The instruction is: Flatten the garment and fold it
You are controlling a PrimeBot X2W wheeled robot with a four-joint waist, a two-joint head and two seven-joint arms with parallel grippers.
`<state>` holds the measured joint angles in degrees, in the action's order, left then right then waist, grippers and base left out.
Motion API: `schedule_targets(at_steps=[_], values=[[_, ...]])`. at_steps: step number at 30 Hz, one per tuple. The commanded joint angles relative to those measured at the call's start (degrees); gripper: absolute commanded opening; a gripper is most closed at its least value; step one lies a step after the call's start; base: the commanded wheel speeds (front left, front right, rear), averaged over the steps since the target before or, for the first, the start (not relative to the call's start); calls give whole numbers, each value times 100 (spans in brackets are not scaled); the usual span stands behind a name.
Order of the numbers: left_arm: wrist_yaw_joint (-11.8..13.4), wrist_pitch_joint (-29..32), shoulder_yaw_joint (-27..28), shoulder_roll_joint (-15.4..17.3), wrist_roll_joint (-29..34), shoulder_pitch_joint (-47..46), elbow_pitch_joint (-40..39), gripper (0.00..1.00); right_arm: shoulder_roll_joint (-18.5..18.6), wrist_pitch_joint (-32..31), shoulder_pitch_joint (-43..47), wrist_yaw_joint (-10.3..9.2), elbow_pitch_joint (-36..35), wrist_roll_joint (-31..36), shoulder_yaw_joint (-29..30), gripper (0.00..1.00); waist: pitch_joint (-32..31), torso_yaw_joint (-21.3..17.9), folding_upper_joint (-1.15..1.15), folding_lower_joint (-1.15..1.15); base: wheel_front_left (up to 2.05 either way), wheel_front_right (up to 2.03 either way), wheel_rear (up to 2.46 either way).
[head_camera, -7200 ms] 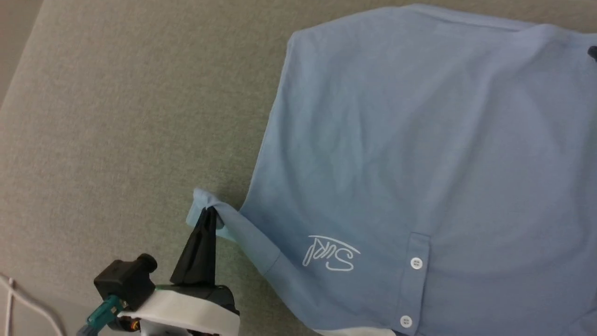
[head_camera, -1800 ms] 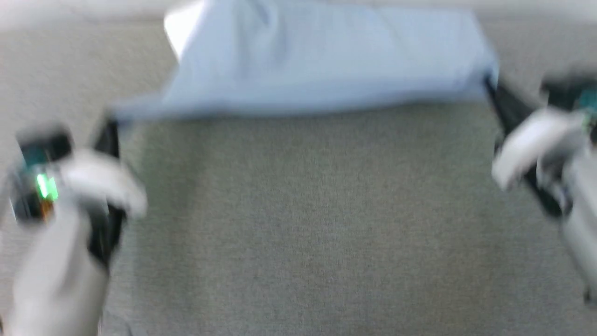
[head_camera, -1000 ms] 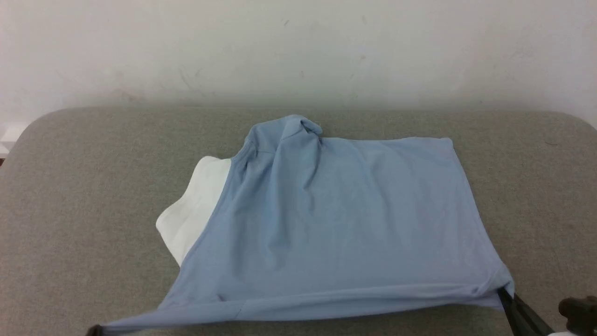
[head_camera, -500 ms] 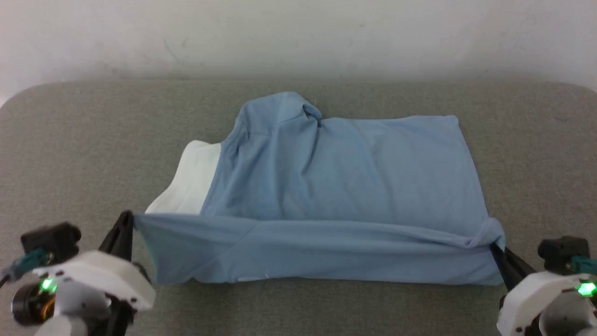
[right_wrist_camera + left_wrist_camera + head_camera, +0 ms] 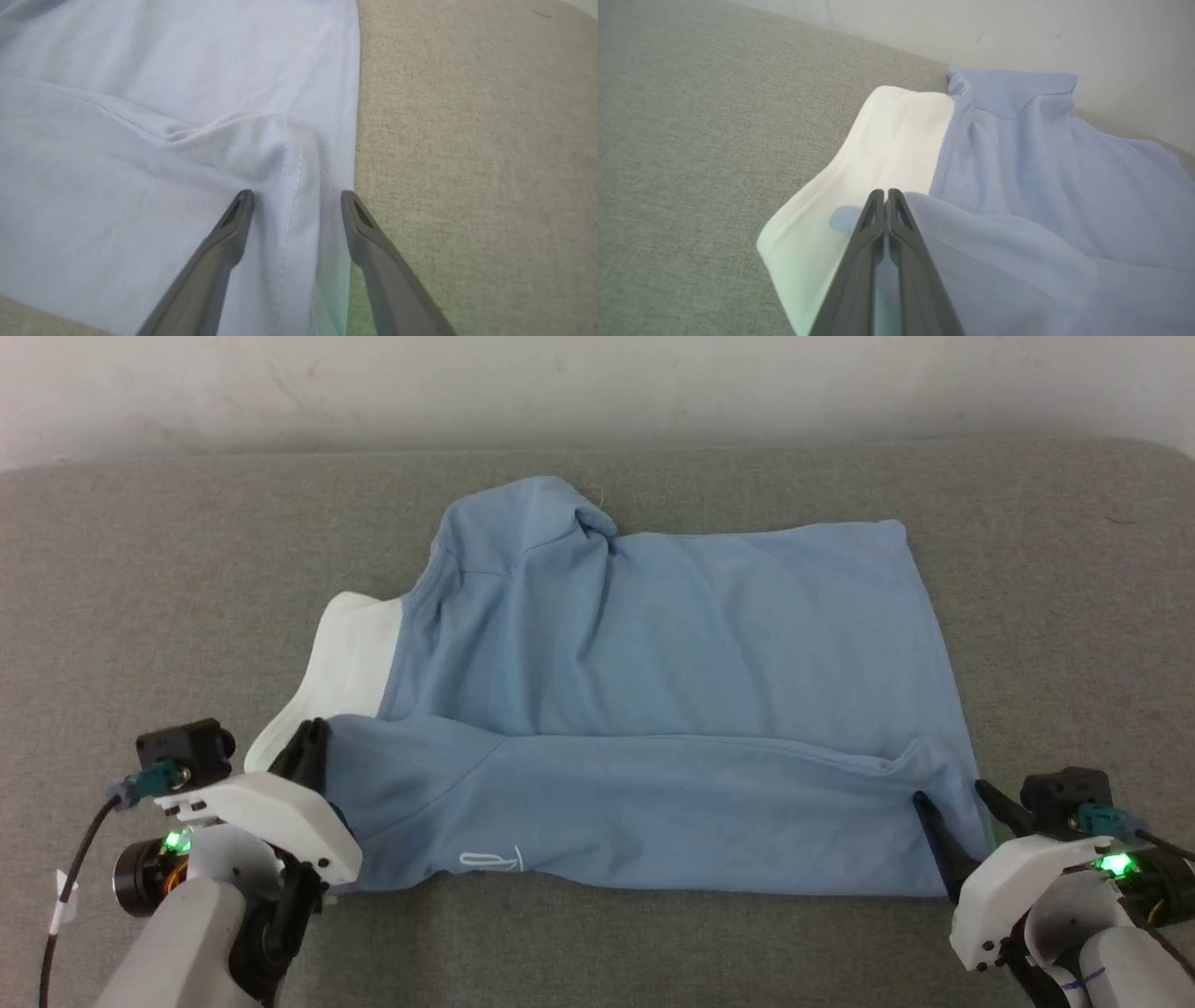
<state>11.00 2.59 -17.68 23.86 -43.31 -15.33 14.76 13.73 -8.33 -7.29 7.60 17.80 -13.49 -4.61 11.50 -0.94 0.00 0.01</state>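
Observation:
The light blue polo shirt point(image 5: 672, 663) lies across the grey cushion, its near edge turned over onto itself as a folded band point(image 5: 635, 812) with a bit of white script point(image 5: 490, 861) at the band's front. Its white collar point(image 5: 350, 658) sticks out at the left. My left gripper point(image 5: 313, 742) is shut on the band's left corner; in the left wrist view its fingertips point(image 5: 886, 196) pinch blue fabric point(image 5: 1017, 196) over the collar point(image 5: 878, 154). My right gripper point(image 5: 952, 798) stands open at the band's right corner, its fingers point(image 5: 243, 205) straddling the hem point(image 5: 289, 154).
The grey fabric cushion point(image 5: 168, 579) reaches beyond the shirt on all sides. A pale wall point(image 5: 597, 383) runs along its far edge. A bare strip of cushion point(image 5: 635, 952) lies between my two arms.
The camera tilted down over the last second. Both grippers carried the shirt's near edge forward, laying the fold flatter. The right gripper has opened and let go of its corner.

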Motion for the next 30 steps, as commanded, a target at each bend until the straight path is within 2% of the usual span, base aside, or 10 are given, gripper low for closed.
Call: schedule_targets(at_steps=[1, 4, 8, 13, 17, 21, 26, 30], values=[[-82, -82, -7, -44, -37, -109, 130, 100, -33, 162, -73, -11, 63, 11, -12, 100, -45, 13, 0, -1, 0, 0, 0], [-190, -301, 31, -121, -83, -129, 354, 100, -103, 604, 3, -11, 76, 4, 43, 100, -171, 42, 0, -1, 0, 0, 0], [-215, -421, 136, -22, -135, 27, 267, 100, -257, 1098, 293, -11, -270, 70, 275, 100, -423, 56, 0, -1, 0, 0, 0], [-91, -107, 249, 485, -100, 330, -295, 100, -578, 1425, 727, -11, -1175, 292, 657, 100, -641, -4, 0, -1, 0, 0, 0], [5, 582, 270, 896, -242, 579, -768, 100, -776, 1482, 1094, -11, -1886, 439, 831, 100, -711, -75, 0, -1, 0, 0, 0], [115, 1535, 191, 1285, -498, 913, -1114, 100, -903, 1359, 1344, -11, -2360, 530, 841, 100, -730, -234, 0, -1, 0, 0, 0], [229, 2548, -7, 1473, -880, 1221, -1411, 100, -998, 1271, 1436, -11, -2578, 514, 758, 100, -628, -433, 0, -1, 0, 0, 0], [261, 2921, -81, 1531, -1026, 1237, -1441, 100, -1033, 1279, 1393, -11, -2588, 438, 670, 100, -494, -570, 0, -1, 0, 0, 0]])
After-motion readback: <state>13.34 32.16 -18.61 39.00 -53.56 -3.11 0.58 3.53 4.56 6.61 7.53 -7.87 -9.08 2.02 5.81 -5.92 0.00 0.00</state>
